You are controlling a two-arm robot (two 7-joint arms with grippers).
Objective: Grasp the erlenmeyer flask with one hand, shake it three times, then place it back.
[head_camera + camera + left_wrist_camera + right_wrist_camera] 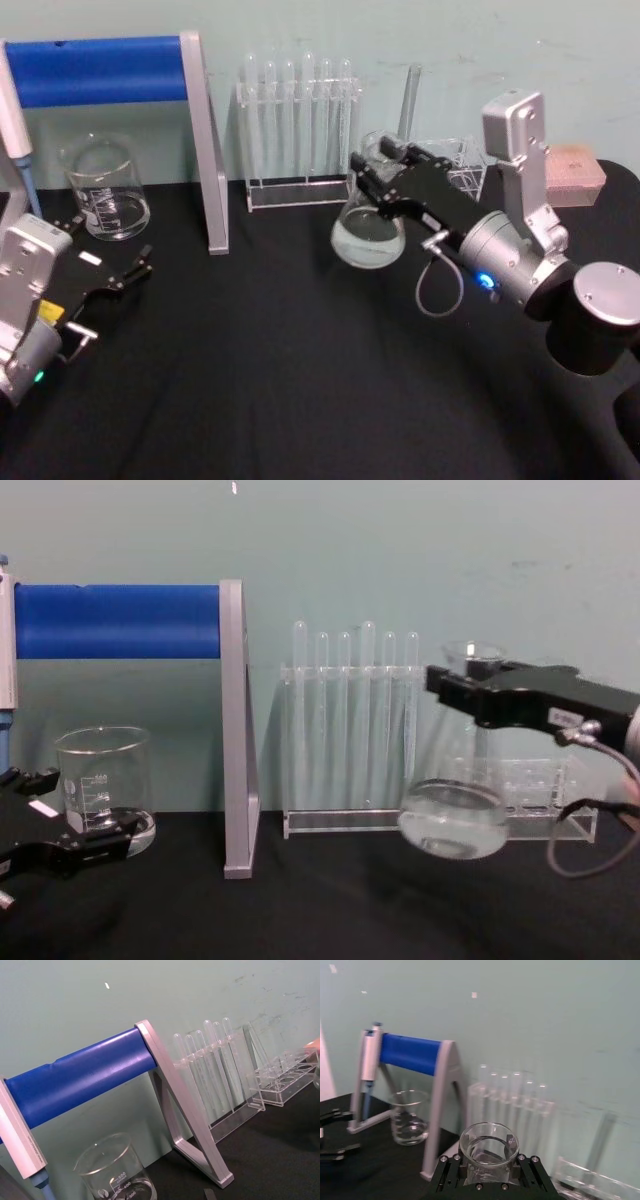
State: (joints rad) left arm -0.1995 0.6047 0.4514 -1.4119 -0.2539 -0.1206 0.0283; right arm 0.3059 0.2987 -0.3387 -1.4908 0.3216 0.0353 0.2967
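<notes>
Left gripper (108,240): parked low at the table's left edge, fingers apart, holding nothing, just beside the beaker (105,187). Blue-barred stand (100,70) and test tube rack (300,130) stand along the wall. Right gripper (372,178): fingers clamped on the neck of the flask (368,235), which hangs in front of the rack, apparently clear of the black table (280,380). Grasp looks done. Shake count cannot be told. Putting it back is not yet done.

Beaker (105,190) under the stand's bar, rack (300,135) right – flask (368,238) farthest right
</notes>
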